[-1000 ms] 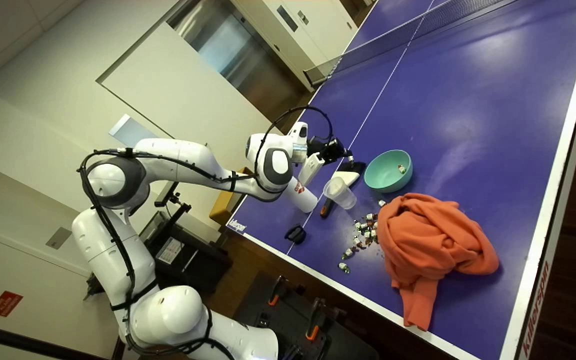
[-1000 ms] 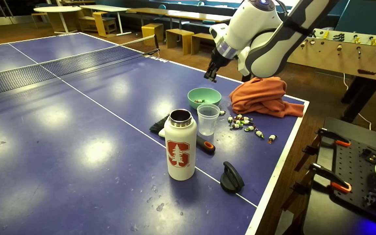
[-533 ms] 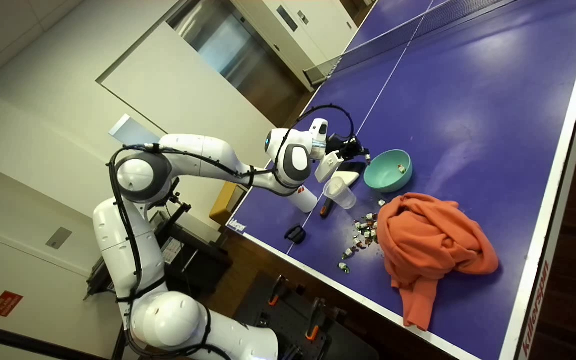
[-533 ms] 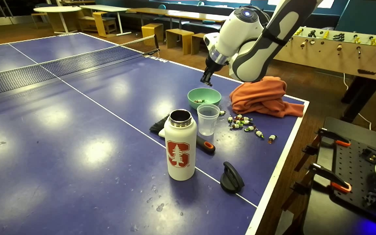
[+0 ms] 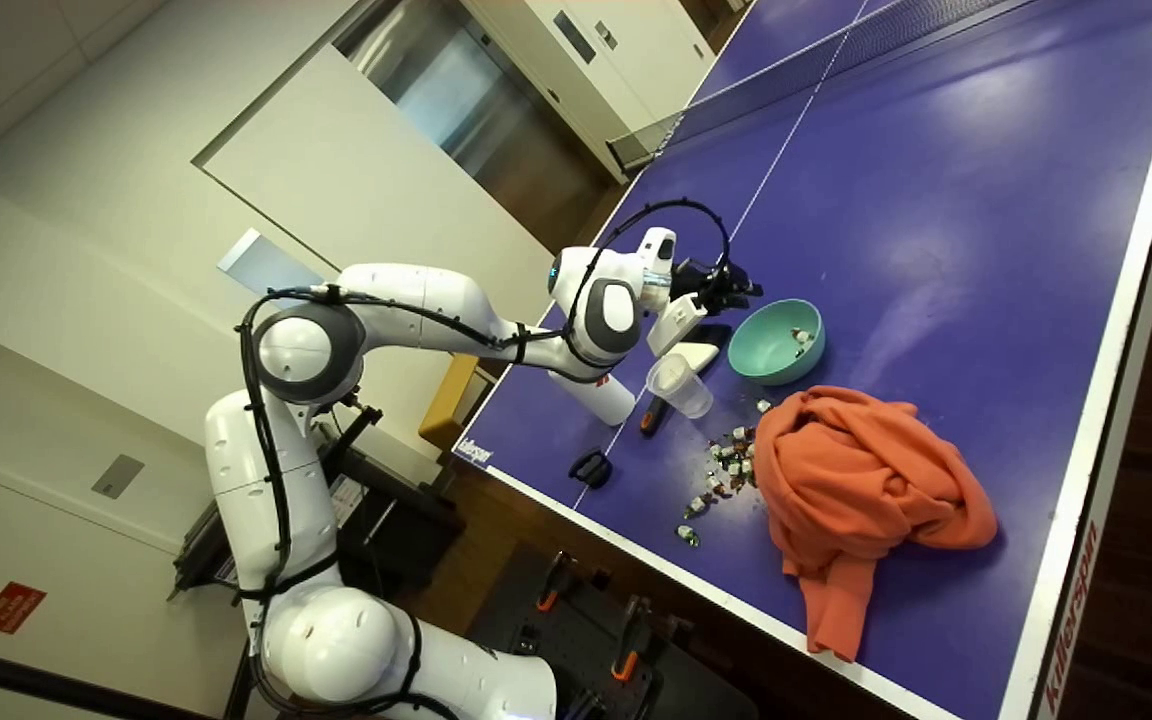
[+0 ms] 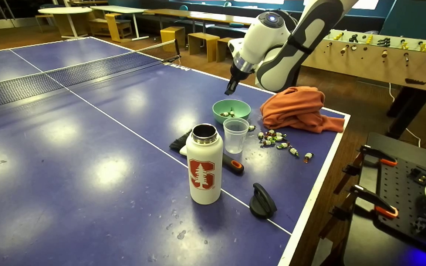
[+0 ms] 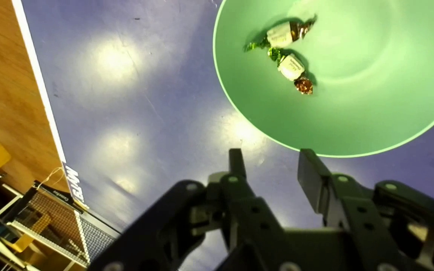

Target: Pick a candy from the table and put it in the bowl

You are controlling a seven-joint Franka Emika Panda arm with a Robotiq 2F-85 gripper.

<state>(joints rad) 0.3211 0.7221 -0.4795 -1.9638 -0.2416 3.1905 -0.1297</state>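
The green bowl (image 5: pixel 761 350) stands on the purple table, also seen in an exterior view (image 6: pixel 220 108) and the wrist view (image 7: pixel 345 124). Two wrapped candies, one (image 7: pixel 280 35) and another (image 7: pixel 291 67), lie inside it, close together. My gripper (image 7: pixel 271 162) is open and nothing is between its fingers. It is above the table near the bowl's rim, as seen in both exterior views (image 5: pixel 754 290) (image 6: pixel 229 92). Several loose candies (image 5: pixel 736 466) (image 6: pixel 271 137) lie on the table beside the orange cloth.
An orange cloth (image 5: pixel 866 490) lies beside the bowl and candies. A clear plastic cup (image 6: pixel 236 135), a brush (image 6: pixel 232 163), a white bottle (image 6: pixel 205 166) and a black lid (image 6: pixel 262 201) are on the table. A net (image 6: pixel 98 72) crosses the table further off.
My gripper has moved toward the bowl and opened. The candy at its fingertips has been let go, and a second candy now lies in the bowl.
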